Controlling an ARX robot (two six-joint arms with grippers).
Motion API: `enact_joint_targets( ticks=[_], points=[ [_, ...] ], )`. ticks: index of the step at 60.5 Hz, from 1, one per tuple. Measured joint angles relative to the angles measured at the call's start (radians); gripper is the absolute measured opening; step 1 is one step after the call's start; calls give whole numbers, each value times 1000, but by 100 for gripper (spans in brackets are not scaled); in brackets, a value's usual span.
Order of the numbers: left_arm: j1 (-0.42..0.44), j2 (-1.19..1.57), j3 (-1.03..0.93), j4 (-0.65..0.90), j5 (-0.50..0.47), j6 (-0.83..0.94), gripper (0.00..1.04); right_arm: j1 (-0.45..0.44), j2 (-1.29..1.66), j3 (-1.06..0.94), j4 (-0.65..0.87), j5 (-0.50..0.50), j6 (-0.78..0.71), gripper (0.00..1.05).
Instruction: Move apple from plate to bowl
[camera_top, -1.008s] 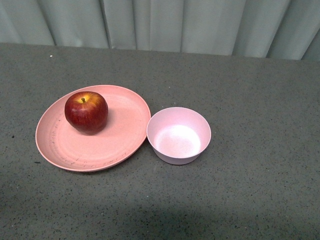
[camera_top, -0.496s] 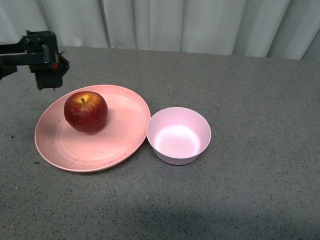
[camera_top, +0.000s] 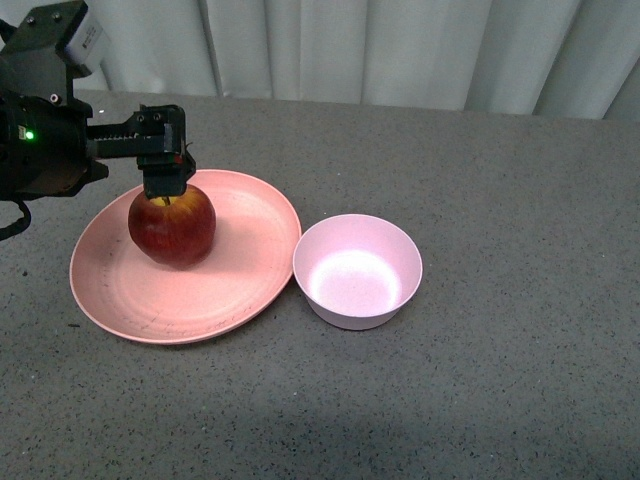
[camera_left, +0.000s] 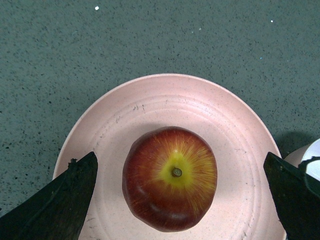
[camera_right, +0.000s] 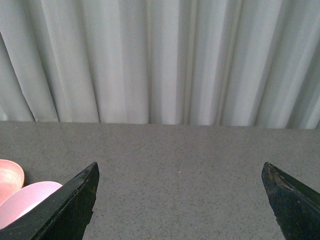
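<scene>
no readable text, labels, brands or numbers on anything

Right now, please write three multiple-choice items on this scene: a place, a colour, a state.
1. Where is the round dark-red apple relative to the wide salmon-pink plate? A) beside it B) on it C) under it
2. The small deep bowl's colour? A) green B) white C) pale pink
3. The left claw is: A) open over the apple B) shut on the apple C) out of view
Answers: 1B, it rests on the plate; 2C, plain in front view; 3A, fingers apart, not touching.
</scene>
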Motion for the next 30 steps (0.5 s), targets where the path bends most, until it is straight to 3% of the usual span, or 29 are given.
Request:
enact_joint_targets(
  ticks=[30],
  points=[
    [-17, 92, 16, -19, 14, -10, 98, 0, 0, 0, 0, 0, 0, 95]
  ],
)
